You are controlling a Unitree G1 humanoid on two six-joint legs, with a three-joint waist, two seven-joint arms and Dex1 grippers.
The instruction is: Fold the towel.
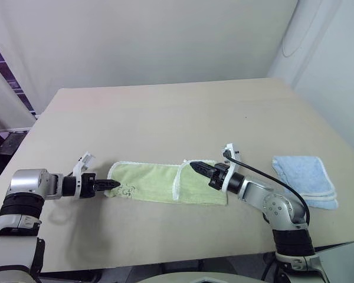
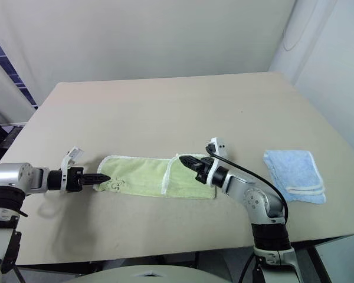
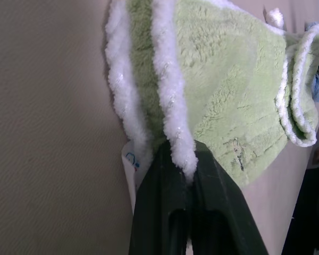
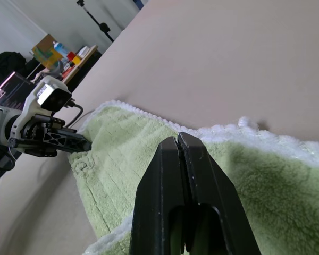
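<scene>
Left hand gripping green towel (image 1: 147, 183)

on the counter (image 2: 165, 112) we see the green towel (image 2: 138, 175) lying flat, our left gripper (image 2: 101, 178) pinching its left end, our right gripper (image 2: 187, 161) closed above its folded right end; a blue towel (image 2: 294, 172) lies well apart.

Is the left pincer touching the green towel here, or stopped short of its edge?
Touching. In the left wrist view the left pincer is shut on the white edging of the green towel, with the trim pinched between the black fingers.
</scene>
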